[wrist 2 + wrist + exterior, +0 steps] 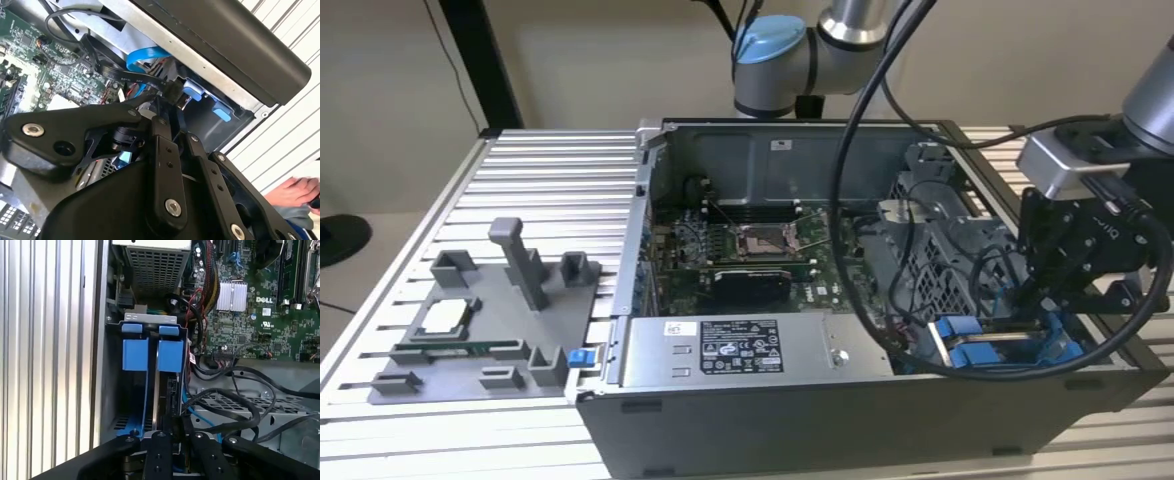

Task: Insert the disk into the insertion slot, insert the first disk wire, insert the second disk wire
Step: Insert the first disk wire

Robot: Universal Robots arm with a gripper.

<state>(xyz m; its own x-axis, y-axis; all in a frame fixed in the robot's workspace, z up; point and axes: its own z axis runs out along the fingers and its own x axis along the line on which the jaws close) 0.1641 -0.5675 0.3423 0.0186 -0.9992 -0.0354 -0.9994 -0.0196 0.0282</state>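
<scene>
The disk [165, 390] stands edge-on in the insertion slot [132, 400], and its blue carrier tabs [152, 354] stick up at one end. In the exterior view the blue carrier [983, 347] sits in the case's near corner on the exterior view's right. My gripper [173, 111] hangs right over that bay. Its black fingers [161, 150] are shut on the black connector [176, 94] of a flat black disk wire [117, 72]. In the first wrist view my gripper [176, 434] holds the connector just above the disk's end. A blue disk wire [145, 56] curves behind the connector.
The open computer case [761, 400] lies on a ribbed aluminium table [534, 200]. Loose black cables [240, 390] cross the perforated cage [250, 407] beside the bay. The motherboard [260, 315] and power-supply box [720, 350] lie further in. A person's hand [296, 192] rests outside the case. A grey fixture [494, 330] stands at the exterior view's left.
</scene>
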